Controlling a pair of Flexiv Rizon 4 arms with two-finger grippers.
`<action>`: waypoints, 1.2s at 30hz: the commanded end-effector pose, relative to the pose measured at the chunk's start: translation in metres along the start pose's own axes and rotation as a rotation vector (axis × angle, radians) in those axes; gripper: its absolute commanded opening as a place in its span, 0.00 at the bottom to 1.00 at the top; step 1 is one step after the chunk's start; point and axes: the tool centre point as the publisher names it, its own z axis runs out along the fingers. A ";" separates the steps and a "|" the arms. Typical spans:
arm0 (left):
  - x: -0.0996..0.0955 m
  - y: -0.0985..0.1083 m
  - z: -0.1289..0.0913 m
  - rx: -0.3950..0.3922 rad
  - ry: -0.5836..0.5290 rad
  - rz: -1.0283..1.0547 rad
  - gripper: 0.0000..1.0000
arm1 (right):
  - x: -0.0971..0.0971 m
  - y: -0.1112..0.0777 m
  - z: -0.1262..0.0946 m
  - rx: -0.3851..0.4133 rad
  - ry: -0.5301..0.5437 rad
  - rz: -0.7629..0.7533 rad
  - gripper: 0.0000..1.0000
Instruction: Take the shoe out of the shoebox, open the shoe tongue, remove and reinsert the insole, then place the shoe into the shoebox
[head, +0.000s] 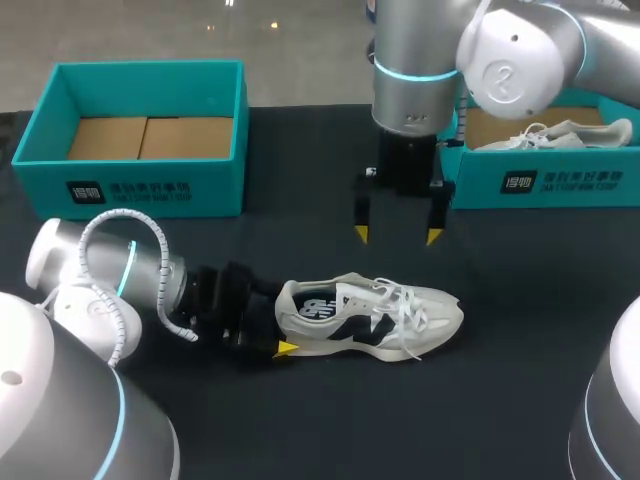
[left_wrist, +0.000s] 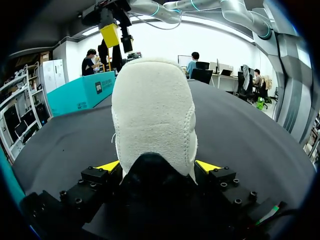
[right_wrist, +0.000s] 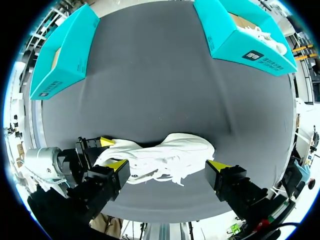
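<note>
The dark tabletop (head: 500, 420) holds a shoe (head: 370, 315). My left tool (left_wrist: 157, 166) pinches its heel. My right tool (head: 397, 235) hangs open.

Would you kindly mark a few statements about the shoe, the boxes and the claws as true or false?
The shoe lies on the table, outside both boxes. True.
The left claw is shut on the shoe's heel. True.
The right claw grips the laces. False: it hangs open above the shoe.
The left-hand box holds a shoe. False: it is empty; the second shoe is in the right-hand box.
</note>
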 end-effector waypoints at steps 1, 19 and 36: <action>0.000 0.003 0.002 -0.003 0.001 0.001 0.00 | 0.017 -0.017 -0.008 -0.038 0.001 0.000 1.00; 0.000 0.003 0.002 -0.003 0.001 0.001 0.00 | 0.087 -0.085 0.024 0.018 -0.083 -0.043 1.00; 0.000 0.003 0.002 -0.003 0.001 0.001 0.00 | 0.075 -0.074 0.072 -0.086 -0.198 0.071 1.00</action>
